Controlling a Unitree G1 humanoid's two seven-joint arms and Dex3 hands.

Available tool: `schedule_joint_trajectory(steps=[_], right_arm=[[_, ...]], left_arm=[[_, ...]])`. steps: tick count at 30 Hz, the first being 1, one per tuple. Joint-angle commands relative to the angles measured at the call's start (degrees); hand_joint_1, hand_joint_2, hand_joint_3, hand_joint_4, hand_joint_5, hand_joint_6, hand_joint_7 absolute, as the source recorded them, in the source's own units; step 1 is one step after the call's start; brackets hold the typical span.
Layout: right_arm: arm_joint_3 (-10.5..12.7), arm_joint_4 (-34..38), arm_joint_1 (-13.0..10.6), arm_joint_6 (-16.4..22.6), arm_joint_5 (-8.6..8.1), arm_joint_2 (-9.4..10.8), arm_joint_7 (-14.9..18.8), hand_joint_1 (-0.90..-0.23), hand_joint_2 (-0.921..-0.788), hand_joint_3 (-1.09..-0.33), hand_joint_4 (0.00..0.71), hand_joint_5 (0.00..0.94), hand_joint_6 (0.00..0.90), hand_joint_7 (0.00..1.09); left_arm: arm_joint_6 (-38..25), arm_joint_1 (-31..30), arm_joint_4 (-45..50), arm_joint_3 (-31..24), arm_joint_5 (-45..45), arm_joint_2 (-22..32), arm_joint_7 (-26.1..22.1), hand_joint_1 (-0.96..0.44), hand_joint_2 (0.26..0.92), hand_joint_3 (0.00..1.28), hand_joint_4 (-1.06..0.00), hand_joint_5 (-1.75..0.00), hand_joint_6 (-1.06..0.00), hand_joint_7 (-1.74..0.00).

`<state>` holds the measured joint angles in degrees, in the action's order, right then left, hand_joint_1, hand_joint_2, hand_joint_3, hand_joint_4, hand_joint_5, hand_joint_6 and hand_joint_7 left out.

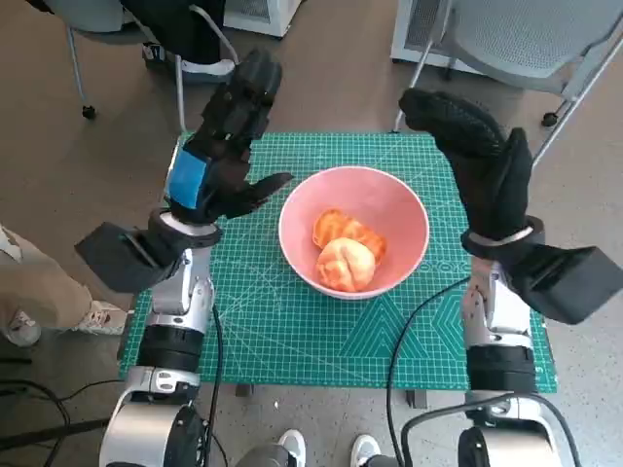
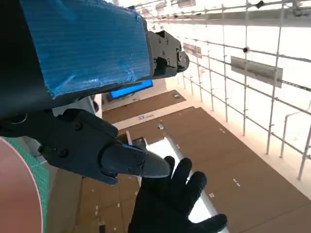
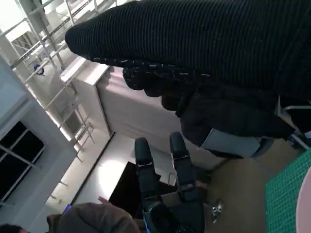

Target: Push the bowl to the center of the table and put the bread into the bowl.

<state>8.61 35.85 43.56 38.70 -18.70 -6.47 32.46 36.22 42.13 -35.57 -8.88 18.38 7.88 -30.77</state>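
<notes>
Bread [image 1: 347, 251] is being shown already in bowl [image 1: 353, 243] near mat ctr; left hand [image 1: 226, 156] at 9 o'clock & right hand [image 1: 482, 165] at 3, both empty w/ fingers apart, are best being lifted clear w/o nudging rim.

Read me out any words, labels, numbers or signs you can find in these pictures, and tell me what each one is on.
None can be read.
Green cutting mat: fine grid lines and ruler marks along its edges, too small to read.
Blue panel on the far wall in the left wrist view: blurred, no text legible.
Pink bowl, bread, left hand and right hand: no lettering visible.
</notes>
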Motion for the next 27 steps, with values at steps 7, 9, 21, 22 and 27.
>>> schedule_joint_trajectory(steps=[7,9,21,22,27], right_arm=[[-0.20,2.94,0.14,0.67,-0.24,0.70,1.90,-0.687,-0.921,-0.759,0.201,0.006,0.065,0.52],[-0.28,2.90,0.11,0.74,-0.19,0.78,2.01,-0.690,-0.921,-0.756,0.201,0.006,0.066,0.52],[-0.40,2.74,0.02,0.46,-0.06,0.65,2.20,-0.693,-0.921,-0.748,0.203,0.005,0.071,0.50],[-0.42,2.60,-0.08,0.49,-0.04,0.63,2.19,-0.693,-0.921,-0.748,0.203,0.005,0.072,0.50],[-0.44,2.22,-0.12,0.31,-0.12,0.57,2.18,-0.689,-0.921,-0.748,0.203,0.004,0.074,0.49]], left_arm=[[2.37,-1.34,-0.58,-0.61,0.26,-1.54,-0.52,-0.68,0.921,0.38,-0.06,0.00,-0.16,-0.04],[2.80,-1.43,-0.65,-0.55,-0.11,-1.64,-0.40,-0.68,0.921,0.39,-0.06,0.00,-0.16,-0.04],[3.89,-1.44,-1.24,-0.22,-0.90,-1.83,-0.40,-0.68,0.921,0.40,-0.03,0.00,-0.15,-0.04],[4.01,-1.45,-1.34,-0.22,-0.85,-1.84,-0.50,-0.68,0.921,0.40,-0.02,0.00,-0.15,-0.04],[4.31,-1.15,-1.68,-0.19,-0.65,-1.70,-0.87,-0.68,0.921,0.40,-0.02,0.00,-0.14,-0.03]])
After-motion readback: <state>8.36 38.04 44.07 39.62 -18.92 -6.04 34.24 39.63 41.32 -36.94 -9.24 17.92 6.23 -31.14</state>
